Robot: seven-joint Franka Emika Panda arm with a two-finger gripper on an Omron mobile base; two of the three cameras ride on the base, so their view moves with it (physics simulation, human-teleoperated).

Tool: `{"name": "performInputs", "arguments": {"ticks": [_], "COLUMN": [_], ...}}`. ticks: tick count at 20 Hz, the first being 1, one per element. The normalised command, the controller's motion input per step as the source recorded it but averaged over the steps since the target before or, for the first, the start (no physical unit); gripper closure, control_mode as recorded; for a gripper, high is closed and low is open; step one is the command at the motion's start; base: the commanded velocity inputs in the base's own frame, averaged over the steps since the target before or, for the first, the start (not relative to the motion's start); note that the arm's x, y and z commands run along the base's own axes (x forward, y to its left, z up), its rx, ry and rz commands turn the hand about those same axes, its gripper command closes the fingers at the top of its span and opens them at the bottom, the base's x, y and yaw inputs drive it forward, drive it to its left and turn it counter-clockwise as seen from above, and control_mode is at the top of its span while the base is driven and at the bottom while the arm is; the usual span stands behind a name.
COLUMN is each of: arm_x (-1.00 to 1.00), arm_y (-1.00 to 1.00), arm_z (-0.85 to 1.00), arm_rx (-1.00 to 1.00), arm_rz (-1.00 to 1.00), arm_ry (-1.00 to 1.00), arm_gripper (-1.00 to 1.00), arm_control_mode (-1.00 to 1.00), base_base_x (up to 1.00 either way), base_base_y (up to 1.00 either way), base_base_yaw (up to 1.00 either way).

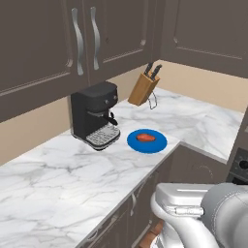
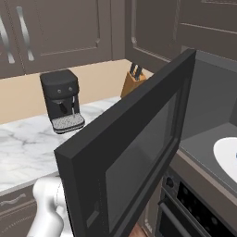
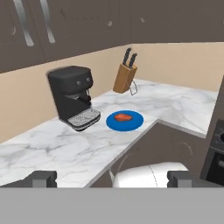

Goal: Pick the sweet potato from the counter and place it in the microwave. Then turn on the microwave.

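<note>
Two dark fingertips of my end effector [image 3: 112,179] stand wide apart at the bottom of my hand view, with nothing between them. Ahead of my end effector, well apart from it, the small oblong reddish-orange sweet potato [image 3: 124,117] lies on a round blue plate [image 3: 135,124], which rests on the white marble counter with grey veins [image 3: 61,148] near its front edge. Just beside the plate, to its left from where my end effector looks, stands a black espresso machine with a metal drip tray [image 3: 72,96]. Farther back, a wooden knife block with dark handles [image 3: 124,78] leans near the beige wall. In the right base view the wide grey-steel microwave [image 2: 203,111] has its dark glass door [image 2: 134,157] swung open, and its white turntable [image 2: 227,155] shows inside.
</note>
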Motion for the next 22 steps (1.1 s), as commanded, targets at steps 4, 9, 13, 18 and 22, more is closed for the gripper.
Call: {"name": "performInputs", "arguments": {"ticks": [4,9,13,18,22], "arm_x": [0.24,0.32,0.36,0.38,0.37], "arm_y": [-0.11,-0.13,-0.16,-0.16,-0.13], "arm_z": [0.11,0.10,0.09,0.12,0.14], "arm_rx": [0.09,0.10,0.12,0.07,0.03], "arm_rz": [-0.01,0.00,0.00,0.00,0.00], "arm_ry": [0.05,0.09,0.13,0.15,0.09], "arm_gripper": [-1.00,-1.00,-1.00,-1.00,-1.00], "arm_control_mode": [-1.00,-1.00,-1.00,-1.00,-1.00], "base_base_x": [0.00,0.00,0.00,0.00,0.00], "base_base_y": [0.00,0.00,0.00,0.00,0.00], "base_base_yaw": [0.00,0.00,0.00,0.00,0.00]}}
